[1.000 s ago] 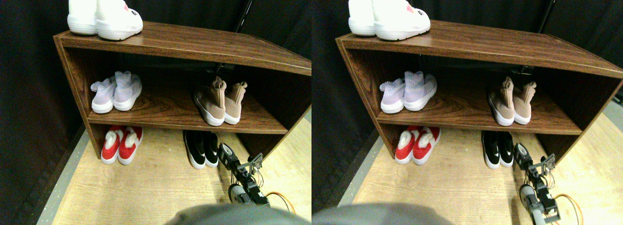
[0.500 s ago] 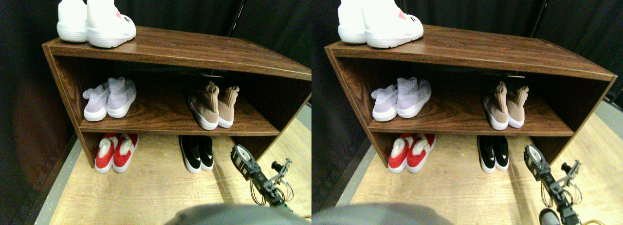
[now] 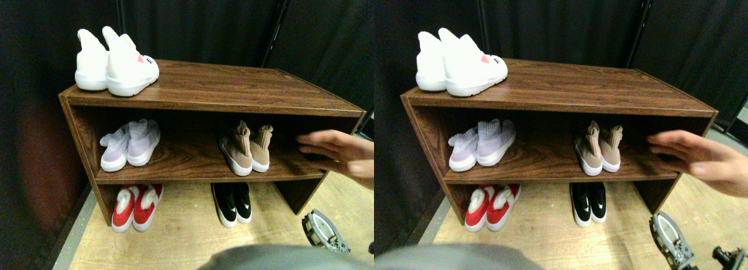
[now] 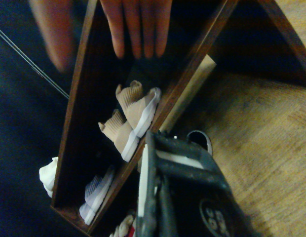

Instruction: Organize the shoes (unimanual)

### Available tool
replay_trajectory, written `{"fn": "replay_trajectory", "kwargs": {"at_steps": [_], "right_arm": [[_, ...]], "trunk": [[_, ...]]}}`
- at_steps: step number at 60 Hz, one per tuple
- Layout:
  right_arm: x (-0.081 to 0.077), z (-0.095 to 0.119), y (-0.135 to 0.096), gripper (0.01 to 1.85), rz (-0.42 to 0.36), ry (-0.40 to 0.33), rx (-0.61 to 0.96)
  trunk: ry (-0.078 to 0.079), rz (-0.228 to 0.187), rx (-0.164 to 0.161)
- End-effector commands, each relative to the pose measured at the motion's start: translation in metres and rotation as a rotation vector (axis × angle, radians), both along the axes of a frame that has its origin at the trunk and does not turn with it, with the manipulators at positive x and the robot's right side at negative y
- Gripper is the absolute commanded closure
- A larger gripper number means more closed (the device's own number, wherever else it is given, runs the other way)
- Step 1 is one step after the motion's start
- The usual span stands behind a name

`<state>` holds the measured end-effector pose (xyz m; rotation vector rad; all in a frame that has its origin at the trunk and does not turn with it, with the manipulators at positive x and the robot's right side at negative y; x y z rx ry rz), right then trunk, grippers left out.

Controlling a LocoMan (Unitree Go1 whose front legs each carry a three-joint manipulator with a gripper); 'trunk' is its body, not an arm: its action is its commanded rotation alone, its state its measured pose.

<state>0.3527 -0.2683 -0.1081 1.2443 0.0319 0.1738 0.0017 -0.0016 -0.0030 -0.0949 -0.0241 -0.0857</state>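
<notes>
From the forward camera, my claw (image 3: 325,234) sits low at 5 o'clock over the wooden floor (image 3: 175,235), near the shelf unit (image 3: 222,89); whether it is open or closed I cannot tell. The tan shoes (image 3: 245,148) stand on the middle shelf, the black slip-ons (image 3: 232,203) on the floor below them. A person's hand (image 3: 339,153) reaches in at 3 o'clock.

Through my wrist camera, the tan shoes (image 4: 133,121) lie inside the shelf, the hand's fingers (image 4: 138,24) at 12 o'clock.

Dark wooden shelf unit (image 3: 222,92), light wood-grain floor (image 3: 187,235), black curtain (image 3: 204,24) behind
</notes>
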Motion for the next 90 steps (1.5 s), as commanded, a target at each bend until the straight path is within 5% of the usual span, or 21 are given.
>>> {"fn": "replay_trajectory", "kwargs": {"at_steps": [1, 10, 28, 90], "right_arm": [[-0.003, 0.012, 0.004, 1.8, 0.009, -0.043, 0.006], [-0.005, 0.025, 0.007, 1.8, -0.005, -0.043, -0.013], [0.005, 0.031, 0.018, 1.8, 0.006, -0.047, -0.016], [0.009, 0.03, 0.028, 1.8, 0.001, -0.032, -0.03]], "trunk": [[-0.043, 0.004, -0.009], [-0.059, 0.011, -0.017], [-0.067, 0.021, -0.027], [-0.034, 0.002, -0.02]]}}
